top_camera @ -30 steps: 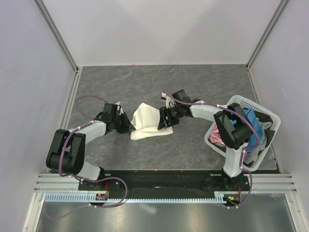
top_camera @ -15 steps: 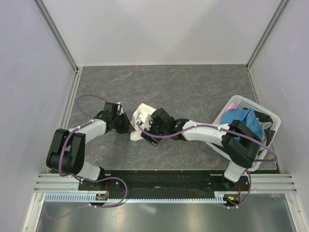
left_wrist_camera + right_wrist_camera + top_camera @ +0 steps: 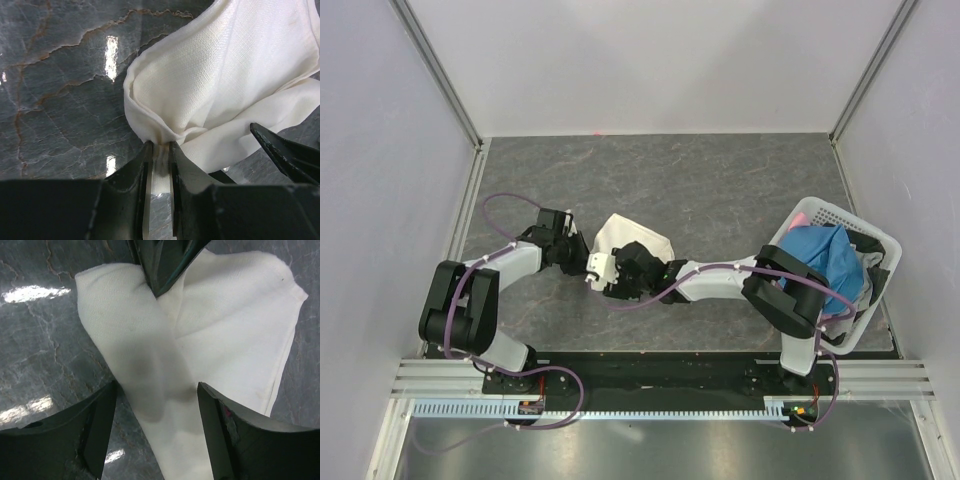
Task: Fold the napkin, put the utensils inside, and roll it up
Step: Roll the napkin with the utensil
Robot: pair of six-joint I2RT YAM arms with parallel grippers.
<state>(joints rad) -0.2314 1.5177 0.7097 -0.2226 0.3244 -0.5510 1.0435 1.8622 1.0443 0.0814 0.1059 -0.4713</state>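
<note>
The cream-white napkin (image 3: 638, 236) lies crumpled and partly doubled over on the grey table. My left gripper (image 3: 579, 259) is at its left corner; in the left wrist view the gripper (image 3: 160, 150) is shut on a bunched fold of the napkin (image 3: 225, 85). My right gripper (image 3: 612, 270) lies low over the napkin's near-left part, pointing at the left gripper. In the right wrist view this gripper (image 3: 157, 412) stands open, straddling a strip of the napkin (image 3: 225, 325), with the cloth between its fingers (image 3: 102, 425) but not pinched. The utensils are out of view.
A white slatted basket (image 3: 876, 243) with blue and pink cloths stands at the table's right edge, beside the right arm's elbow. Grey walls close in the table on the left, back and right. The left gripper's tips (image 3: 161, 265) show at the top of the right wrist view.
The right arm has swung from the napkin's right side round to its near-left part, close to the left gripper, and its jaws have widened. The napkin has hardly changed shape. The left gripper keeps its hold.
</note>
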